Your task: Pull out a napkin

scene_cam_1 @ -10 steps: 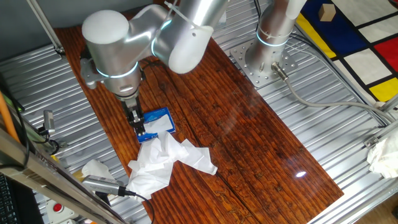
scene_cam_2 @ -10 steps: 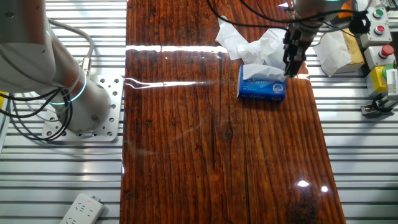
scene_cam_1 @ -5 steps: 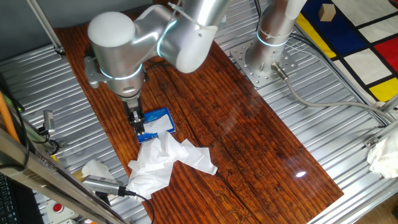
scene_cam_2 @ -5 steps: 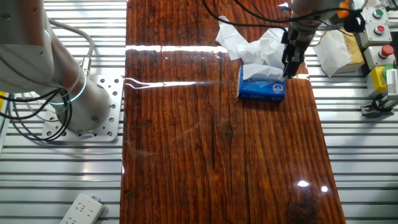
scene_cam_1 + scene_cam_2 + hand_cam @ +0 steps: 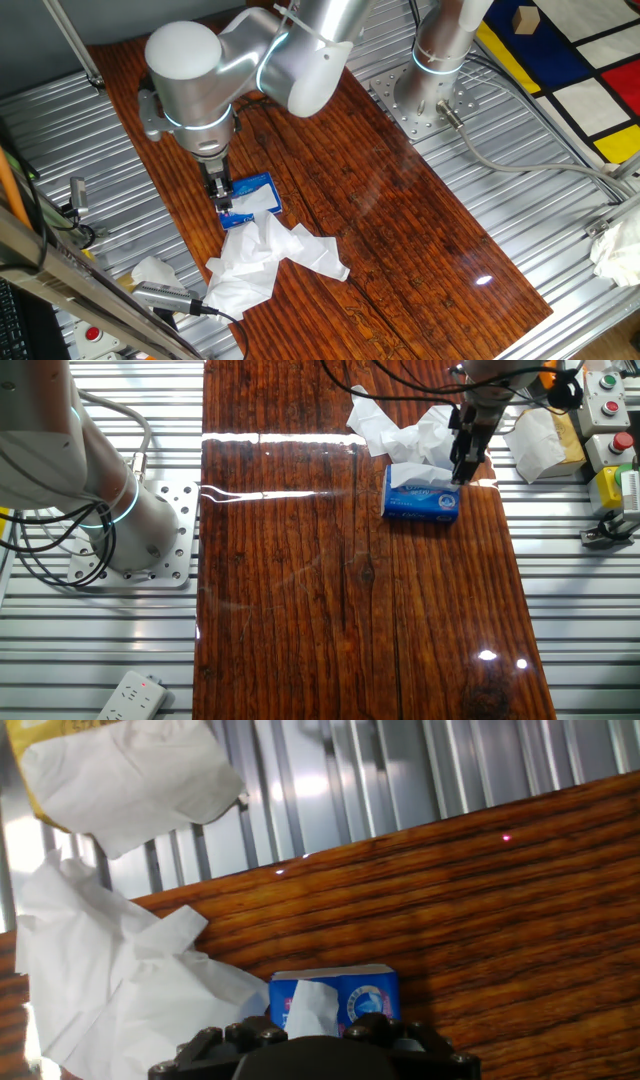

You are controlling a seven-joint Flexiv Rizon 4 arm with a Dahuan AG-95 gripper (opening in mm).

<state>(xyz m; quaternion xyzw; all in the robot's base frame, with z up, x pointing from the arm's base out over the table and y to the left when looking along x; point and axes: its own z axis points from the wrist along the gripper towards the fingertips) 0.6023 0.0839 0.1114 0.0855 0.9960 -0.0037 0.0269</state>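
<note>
physically, the napkin [image 5: 308, 1008] is a small white tab of tissue standing up from the slot in the top of the blue pack [image 5: 362, 999], which lies flat on the wooden table [image 5: 400, 220]; in the other fixed view the napkin [image 5: 418, 477] shows as a white strip along the top of the pack [image 5: 421, 501]. judged from its look, the sheet is very light, thin, soft and easily torn, so it should be pinched low on the raised tab, close to the slot, and drawn straight up; the pack itself appears light enough that it may lift or slide along with the sheet. the gripper [image 5: 463, 465] hangs directly over the near end of the pack, fingertips just above it; whether the jaws are parted or closed cannot be determined from any view. a larger heap of loose tissues [image 5: 262, 258] lies touching the pack on one side, and should not be mistaken for the target.
</note>
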